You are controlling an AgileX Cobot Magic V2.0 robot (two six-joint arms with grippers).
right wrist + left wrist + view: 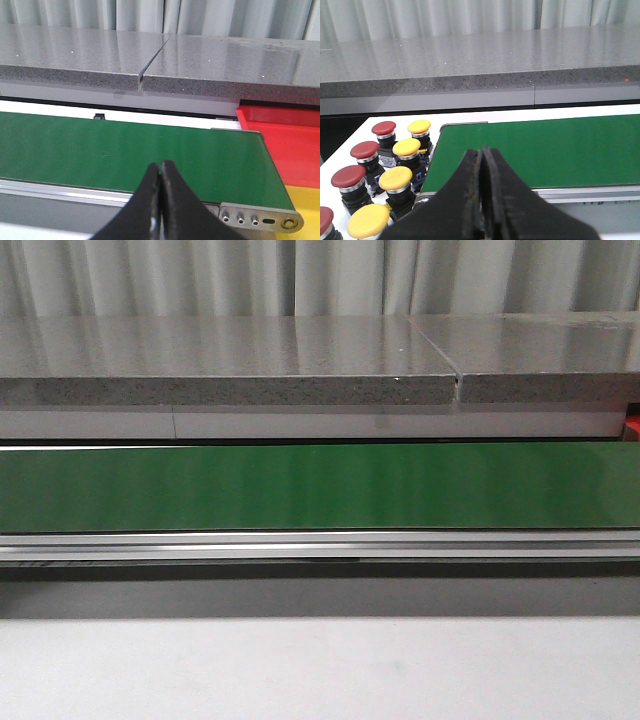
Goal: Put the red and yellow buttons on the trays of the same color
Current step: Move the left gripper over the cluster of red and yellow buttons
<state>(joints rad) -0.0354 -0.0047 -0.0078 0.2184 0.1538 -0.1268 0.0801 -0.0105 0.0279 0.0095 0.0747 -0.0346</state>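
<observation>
While nothing has yet been picked up, the buttons sit clustered at the left end of the counter, just beside the end of the green conveyor belt [540, 150]: red buttons [364, 150] in the outer row, yellow buttons [406, 147] in the row nearer the belt. The left tool [481, 165] hangs over the belt's near edge with its jaws pressed together, holding nothing. Across the belt's length, bare in the front view, the right tool [160, 175] is likewise closed and empty. Past the belt's right end lie the red tray [285, 145] and, nearer, a corner of the yellow tray [302, 232]. Each button looks rigid and fairly light, with a smooth domed cap likely to slip; gripping the dark body under the cap seems safer.
</observation>
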